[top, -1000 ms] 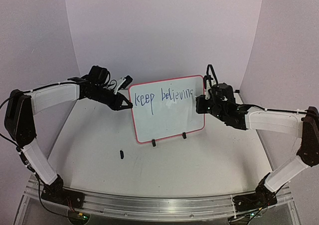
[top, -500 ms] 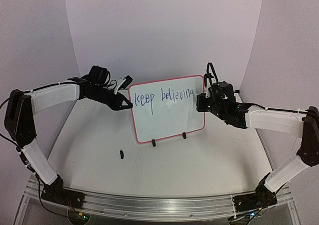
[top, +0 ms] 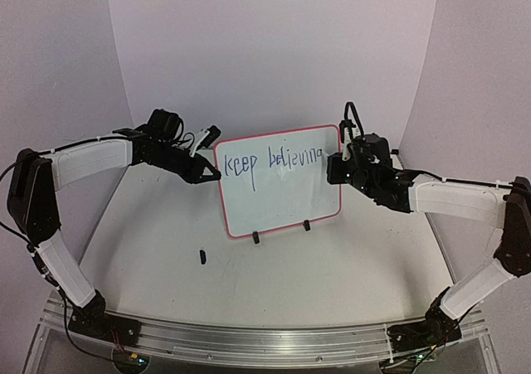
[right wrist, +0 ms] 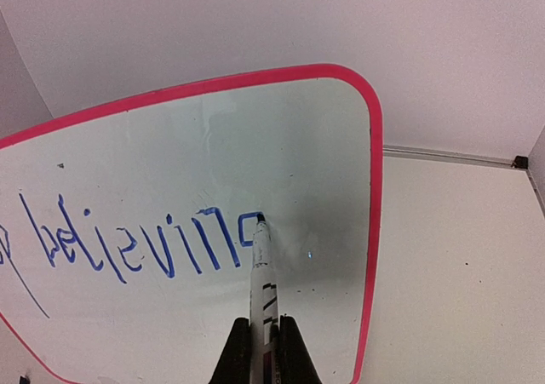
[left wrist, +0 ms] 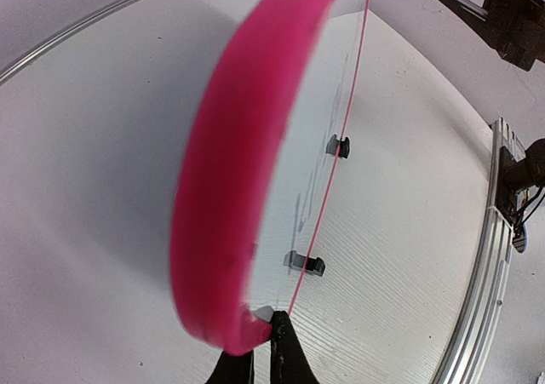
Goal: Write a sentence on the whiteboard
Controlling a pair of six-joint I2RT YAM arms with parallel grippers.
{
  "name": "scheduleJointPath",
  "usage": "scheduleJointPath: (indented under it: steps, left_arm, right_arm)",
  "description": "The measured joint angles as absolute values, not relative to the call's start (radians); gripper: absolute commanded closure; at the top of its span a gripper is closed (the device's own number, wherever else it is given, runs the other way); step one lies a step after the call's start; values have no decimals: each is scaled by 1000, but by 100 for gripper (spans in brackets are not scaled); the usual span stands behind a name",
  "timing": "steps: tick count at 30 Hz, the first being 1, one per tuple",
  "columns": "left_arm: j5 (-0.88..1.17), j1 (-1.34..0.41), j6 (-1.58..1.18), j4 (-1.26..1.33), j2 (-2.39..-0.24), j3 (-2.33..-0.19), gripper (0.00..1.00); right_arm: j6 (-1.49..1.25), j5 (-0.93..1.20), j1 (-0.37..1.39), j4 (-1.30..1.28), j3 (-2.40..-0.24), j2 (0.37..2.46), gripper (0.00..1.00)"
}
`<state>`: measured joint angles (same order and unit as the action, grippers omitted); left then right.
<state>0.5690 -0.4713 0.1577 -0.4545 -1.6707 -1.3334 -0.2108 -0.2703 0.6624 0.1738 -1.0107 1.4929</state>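
The whiteboard (top: 282,200) stands upright on two black clip feet at mid-table, red-bordered. The sentence (top: 274,160) in blue reads "keep believin" plus a partly drawn last letter. My left gripper (top: 214,175) is shut on the board's left edge; in the left wrist view its fingertips (left wrist: 262,326) pinch the pink rim (left wrist: 247,146). My right gripper (top: 336,171) is shut on a white marker (right wrist: 262,269). The marker's tip touches the board (right wrist: 298,137) at the end of the blue writing (right wrist: 128,243), at the last letter.
A small black cap-like piece (top: 202,256) lies on the table in front of the board's left side. The clip feet (top: 255,238) jut toward the near side. Curved white walls close in behind and beside the table. A metal rail (top: 265,341) runs along the near edge.
The right gripper shifted slightly up and right with the marker, and the last letter of "believing" has gained a stroke. The left arm and the board stay put.
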Motion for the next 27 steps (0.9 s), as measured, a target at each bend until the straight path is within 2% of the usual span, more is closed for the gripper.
scheduleJointPath:
  steps: [27]
  left_arm:
    - [569,-472,157,-455,-1671,-1333,100]
  right_arm:
    - [-305,-221,662,176,-916,1492,100]
